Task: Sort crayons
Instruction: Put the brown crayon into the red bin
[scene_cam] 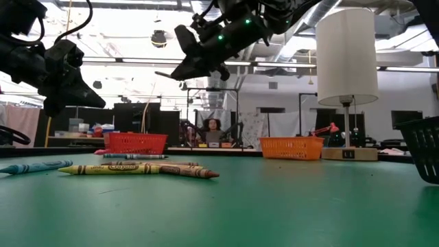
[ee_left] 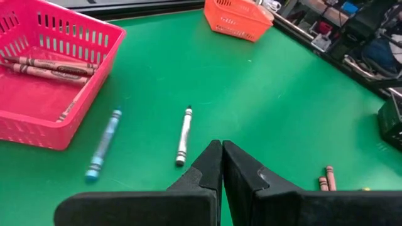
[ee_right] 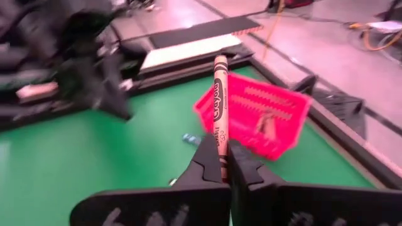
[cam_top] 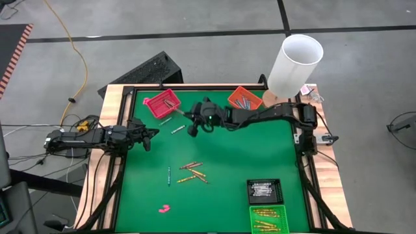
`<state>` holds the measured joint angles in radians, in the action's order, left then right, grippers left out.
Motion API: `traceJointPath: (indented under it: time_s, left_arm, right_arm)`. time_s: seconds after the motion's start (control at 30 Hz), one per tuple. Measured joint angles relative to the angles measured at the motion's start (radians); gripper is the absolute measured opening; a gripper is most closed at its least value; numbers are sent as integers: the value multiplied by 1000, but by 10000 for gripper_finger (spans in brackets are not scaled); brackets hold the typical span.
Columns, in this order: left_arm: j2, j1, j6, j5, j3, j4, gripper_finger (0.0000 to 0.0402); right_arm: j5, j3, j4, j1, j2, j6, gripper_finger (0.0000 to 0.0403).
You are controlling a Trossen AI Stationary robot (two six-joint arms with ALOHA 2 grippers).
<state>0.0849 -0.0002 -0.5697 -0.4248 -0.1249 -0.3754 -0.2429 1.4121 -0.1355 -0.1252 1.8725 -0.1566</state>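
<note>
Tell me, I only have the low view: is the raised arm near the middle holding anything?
Observer: Yes. The right end effector is shut on a reddish-brown paper-wrapped crayon, which sticks out past the fingertips.
Operator: Is it over a basket?
Observer: No. From above, it hangs beside the pink slotted plastic basket, on the side nearer the table's middle.
Operator: And the other arm?
Observer: The left end effector is shut on nothing, near the table's left edge.
</note>
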Motion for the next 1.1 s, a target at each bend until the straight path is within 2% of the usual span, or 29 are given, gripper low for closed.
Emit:
traceJointPath:
  time_s: [0.53, 0.67, 0.73, 1.1]
  left_arm:
    - [0, 0, 1, 0, 0, 0, 0]
    - [0, 0, 0, 0, 0, -1, 0]
    - [0, 0, 1, 0, 0, 1, 0]
    - [0, 0, 1, 0, 0, -2, 0]
  right_arm:
    - [-48, 28, -130, -81, -2, -1, 1]
    - [-49, 65, -151, -88, 48, -11, 1]
    - [-48, 124, -160, -90, 100, -5, 1]
    - [-32, 485, 53, -106, 343, 35, 1]
